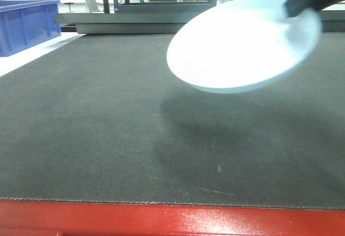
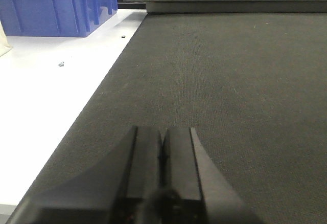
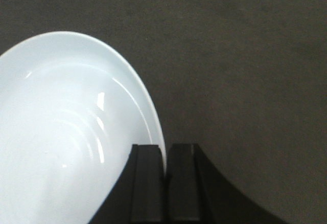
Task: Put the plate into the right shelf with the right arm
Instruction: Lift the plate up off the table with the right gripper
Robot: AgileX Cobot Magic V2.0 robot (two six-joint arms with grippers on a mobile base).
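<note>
Plate [image 1: 242,44], round, shallow and glossy white with a pale bluish rim, hung tilted above the coarse dark woven mat [image 1: 108,139] at the upper right of the front view, its edge pinched by the black right gripper [image 3: 164,152]; the left gripper [image 2: 162,137] sat closed, empty.

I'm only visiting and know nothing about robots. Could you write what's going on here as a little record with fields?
plate: white, tilted, held above the mat, shadow beneath it
right gripper: shut on the plate's rim
left gripper: shut, empty, over the mat
mat: dark, covers most of the table
bin: blue, far left, on the white surface beside the mat
table edge: red, nearest the front camera
</note>
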